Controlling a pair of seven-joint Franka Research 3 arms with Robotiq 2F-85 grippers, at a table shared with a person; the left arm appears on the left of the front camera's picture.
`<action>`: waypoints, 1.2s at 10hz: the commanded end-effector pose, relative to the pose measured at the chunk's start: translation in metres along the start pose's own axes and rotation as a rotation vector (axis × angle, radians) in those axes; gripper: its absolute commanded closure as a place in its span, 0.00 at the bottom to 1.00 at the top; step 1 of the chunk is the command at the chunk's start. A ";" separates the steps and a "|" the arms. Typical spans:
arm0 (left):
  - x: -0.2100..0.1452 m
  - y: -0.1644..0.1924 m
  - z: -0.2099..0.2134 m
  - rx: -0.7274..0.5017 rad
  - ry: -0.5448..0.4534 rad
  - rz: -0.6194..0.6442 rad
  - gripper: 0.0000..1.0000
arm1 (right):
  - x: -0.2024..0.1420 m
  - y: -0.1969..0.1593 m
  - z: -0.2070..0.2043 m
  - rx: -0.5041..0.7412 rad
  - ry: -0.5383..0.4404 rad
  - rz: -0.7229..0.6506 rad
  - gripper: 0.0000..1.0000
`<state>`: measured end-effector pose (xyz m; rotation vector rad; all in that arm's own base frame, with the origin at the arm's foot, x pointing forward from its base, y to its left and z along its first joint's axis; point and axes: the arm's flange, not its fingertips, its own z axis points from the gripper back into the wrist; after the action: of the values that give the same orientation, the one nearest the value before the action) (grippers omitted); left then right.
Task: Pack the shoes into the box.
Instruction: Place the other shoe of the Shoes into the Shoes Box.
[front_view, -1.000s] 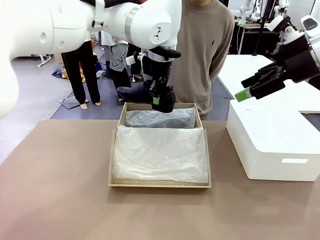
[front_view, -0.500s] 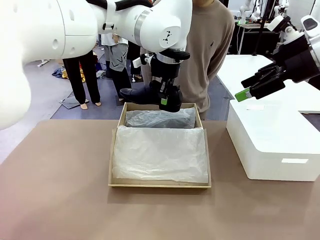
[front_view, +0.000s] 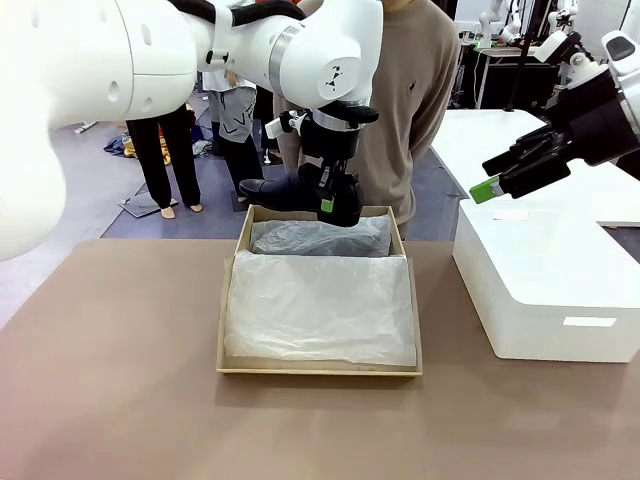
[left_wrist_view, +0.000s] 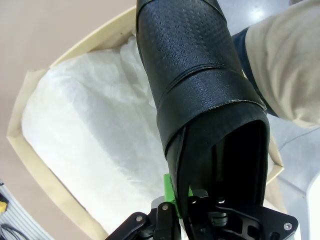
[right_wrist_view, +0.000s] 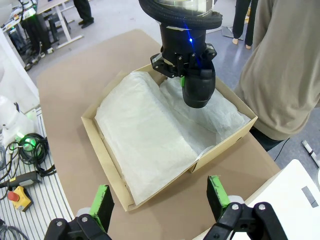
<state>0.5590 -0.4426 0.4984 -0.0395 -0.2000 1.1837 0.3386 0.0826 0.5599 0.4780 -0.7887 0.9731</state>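
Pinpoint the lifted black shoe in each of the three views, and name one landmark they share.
Front view: shoe at upper centre, lying sideways above the far end of the box.
Left wrist view: shoe runs up the centre and right from the bottom edge.
Right wrist view: shoe at top centre, seen end-on above the box.
Shared landmark: the box, lined with white tissue paper.

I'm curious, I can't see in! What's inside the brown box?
White tissue paper fills the box. At the far end a darker lump lies under it; the paper hides what it is. The left gripper holds a black shoe above, not inside.
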 end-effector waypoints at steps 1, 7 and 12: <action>-0.003 0.001 0.003 -0.006 0.039 0.078 1.00 | 0.000 -0.004 -0.002 0.016 -0.027 0.021 0.00; -0.039 -0.007 0.006 -0.004 0.058 0.282 1.00 | 0.000 -0.004 -0.002 0.016 -0.027 0.021 0.00; -0.054 -0.007 -0.002 0.034 0.070 0.402 1.00 | 0.000 -0.004 -0.002 0.016 -0.027 0.021 0.00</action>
<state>0.5442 -0.4894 0.4816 -0.1264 -0.1065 1.4953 0.3386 0.0826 0.5599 0.4780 -0.7887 0.9732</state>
